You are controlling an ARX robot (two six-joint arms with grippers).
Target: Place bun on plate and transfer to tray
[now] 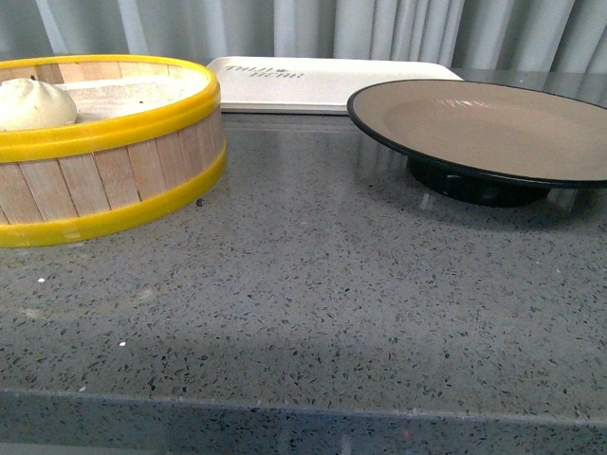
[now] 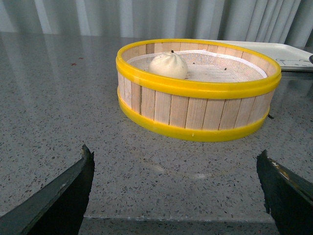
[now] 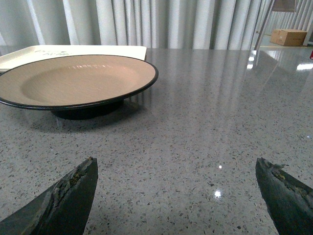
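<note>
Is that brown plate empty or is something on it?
Empty. The plate shows only bare tan surface; the bun sits in the steamer basket.

Bun [image 1: 36, 102] in steamer basket [image 1: 114, 175] at left, plate [image 1: 493, 128] at right, tray [image 1: 327, 85] behind both

The brown plate [image 3: 73, 81] with the black rim sat on the grey speckled counter [image 3: 205, 122]. The white tray [image 3: 98, 50] lay flat just behind the plate, with dark letters on it too small to read. The right gripper [image 3: 175, 160] was low over the counter, near the plate but not touching it, its two dark fingers [image 3: 63, 200] far apart, while pale curtains [image 3: 146, 22] hung at the back and a brown box [image 3: 291, 36] sat far off.
</note>
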